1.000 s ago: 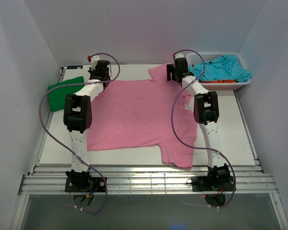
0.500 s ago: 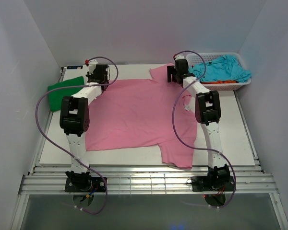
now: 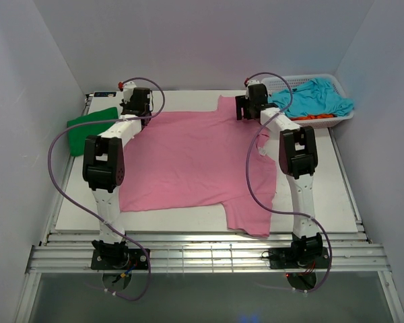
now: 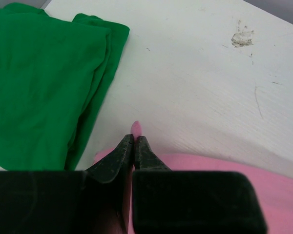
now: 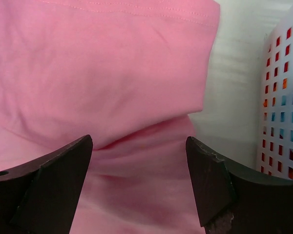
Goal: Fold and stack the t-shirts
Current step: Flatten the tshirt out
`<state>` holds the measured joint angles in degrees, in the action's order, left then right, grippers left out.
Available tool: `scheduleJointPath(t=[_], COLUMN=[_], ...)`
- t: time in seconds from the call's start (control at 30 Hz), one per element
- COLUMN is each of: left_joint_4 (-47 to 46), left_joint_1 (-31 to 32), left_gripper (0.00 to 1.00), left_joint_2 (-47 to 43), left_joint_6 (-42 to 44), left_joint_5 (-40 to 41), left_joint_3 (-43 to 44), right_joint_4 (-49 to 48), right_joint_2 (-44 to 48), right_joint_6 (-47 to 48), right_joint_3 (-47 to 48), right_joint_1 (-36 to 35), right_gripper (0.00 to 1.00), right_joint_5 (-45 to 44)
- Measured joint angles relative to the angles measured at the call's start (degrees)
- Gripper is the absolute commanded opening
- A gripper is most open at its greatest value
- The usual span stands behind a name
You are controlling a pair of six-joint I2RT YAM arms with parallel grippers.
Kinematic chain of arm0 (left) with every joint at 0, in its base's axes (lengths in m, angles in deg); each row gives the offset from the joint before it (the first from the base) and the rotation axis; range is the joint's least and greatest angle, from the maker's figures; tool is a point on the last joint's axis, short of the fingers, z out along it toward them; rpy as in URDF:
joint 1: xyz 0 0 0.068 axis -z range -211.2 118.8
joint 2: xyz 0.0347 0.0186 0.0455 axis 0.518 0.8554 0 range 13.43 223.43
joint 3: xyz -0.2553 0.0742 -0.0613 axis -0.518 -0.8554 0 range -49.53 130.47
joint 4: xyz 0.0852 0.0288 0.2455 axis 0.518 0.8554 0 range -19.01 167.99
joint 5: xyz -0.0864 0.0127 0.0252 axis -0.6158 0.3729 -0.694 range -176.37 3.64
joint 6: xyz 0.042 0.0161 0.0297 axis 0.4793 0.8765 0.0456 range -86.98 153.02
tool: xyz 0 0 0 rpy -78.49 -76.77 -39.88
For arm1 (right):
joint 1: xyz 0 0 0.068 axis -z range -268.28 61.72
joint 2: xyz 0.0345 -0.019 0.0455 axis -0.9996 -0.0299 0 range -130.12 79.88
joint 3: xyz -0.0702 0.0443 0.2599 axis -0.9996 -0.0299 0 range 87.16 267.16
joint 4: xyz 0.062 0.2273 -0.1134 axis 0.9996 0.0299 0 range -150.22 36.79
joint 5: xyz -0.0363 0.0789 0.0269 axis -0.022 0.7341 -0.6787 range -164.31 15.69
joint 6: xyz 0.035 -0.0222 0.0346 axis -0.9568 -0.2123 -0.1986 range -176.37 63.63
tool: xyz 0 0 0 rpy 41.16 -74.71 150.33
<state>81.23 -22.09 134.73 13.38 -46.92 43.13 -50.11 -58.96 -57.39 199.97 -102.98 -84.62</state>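
Observation:
A large pink t-shirt (image 3: 195,161) lies spread over the white table, one sleeve hanging at the front edge. My left gripper (image 3: 136,112) is at its back left corner, shut on the cloth. In the left wrist view a pink tip pokes out past the pinched fingertips (image 4: 134,139), and more of the pink t-shirt (image 4: 283,185) shows at the lower right. My right gripper (image 3: 248,112) hovers open over the back right sleeve; in the right wrist view the pink t-shirt (image 5: 112,73) lies folded under the wide-apart right gripper (image 5: 139,146). A folded green t-shirt (image 3: 87,125) (image 4: 34,87) lies at the left.
A white mesh basket (image 3: 345,116) (image 5: 283,97) stands at the back right, close beside my right gripper, holding a turquoise t-shirt (image 3: 316,94) over an orange one (image 3: 316,116). White walls close in the table on three sides.
My right gripper has shifted a little right and nearer over the pink sleeve, still open. My left arm has swung slightly left, keeping its pinch on the corner.

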Motion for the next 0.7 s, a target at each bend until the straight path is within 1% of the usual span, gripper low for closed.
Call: scheduleJointPath(t=[0.17, 0.27, 0.47, 0.57, 0.63, 0.7], left_joint_4=[0.13, 0.13, 0.2, 0.24, 0.26, 0.24], left_joint_1=[0.0, 0.0, 0.0, 0.0, 0.0, 0.0], left_gripper=[0.04, 0.04, 0.02, 0.02, 0.01, 0.01], left_joint_2=[0.0, 0.0, 0.02, 0.02, 0.0, 0.0], left_joint_6=[-0.55, -0.59, -0.76, -0.83, -0.83, -0.83], left_joint_5=[-0.68, -0.79, -1.18, -1.33, -1.36, -1.36], left_joint_3=[0.09, 0.09, 0.09, 0.09, 0.09, 0.09], right_joint_4=[-1.57, -3.67, -6.12, -5.66, -4.5, -3.37], right_joint_2=[1.09, 3.5, 8.59, 7.58, 4.46, -0.15], right_joint_6=[-0.2, -0.37, 0.02, 0.04, 0.07, 0.02], right_joint_3=[0.28, -1.31, -2.25, 0.96, 6.21, 13.57], right_joint_1=[0.11, 0.33, 1.18, 1.81, 2.14, 2.38], right_gripper=[0.84, 0.83, 0.82, 0.82, 0.82, 0.82], right_joint_5=[3.34, 5.22, 4.37, 2.1, 1.03, 0.66])
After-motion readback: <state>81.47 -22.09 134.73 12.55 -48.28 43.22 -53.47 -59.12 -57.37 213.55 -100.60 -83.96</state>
